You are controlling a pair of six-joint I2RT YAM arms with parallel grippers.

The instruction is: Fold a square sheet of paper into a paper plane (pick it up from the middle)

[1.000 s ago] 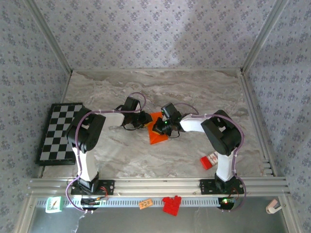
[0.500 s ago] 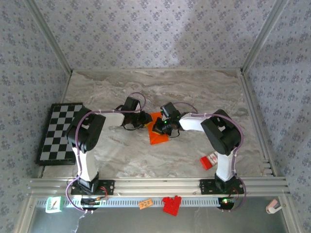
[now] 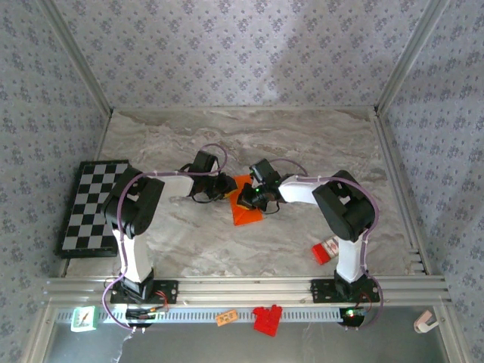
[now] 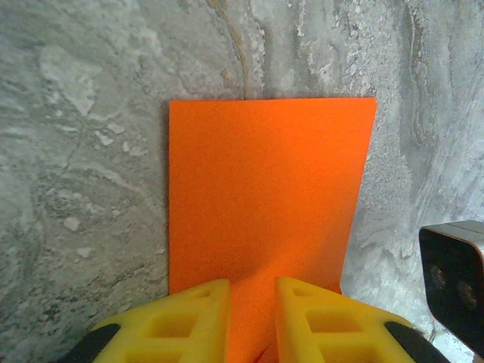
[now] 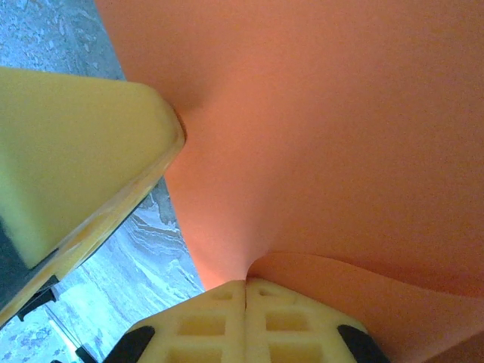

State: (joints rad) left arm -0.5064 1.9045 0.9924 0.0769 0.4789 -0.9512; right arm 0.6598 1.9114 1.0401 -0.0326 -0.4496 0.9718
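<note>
R gripper [image 5: 246, 291] pinched shut on orange sheet [image 5: 325, 128] (fold lifted); L gripper [image 4: 252, 310] jaws slightly apart over sheet.

Near edge of paper [image 4: 265, 197] behind left claw [image 4: 252, 293]

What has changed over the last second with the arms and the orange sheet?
Nothing visibly changed. The right gripper stays shut on the square sheet of paper. The left gripper stays over its edge with jaws slightly apart. The paper is in the same spot on the table.
</note>
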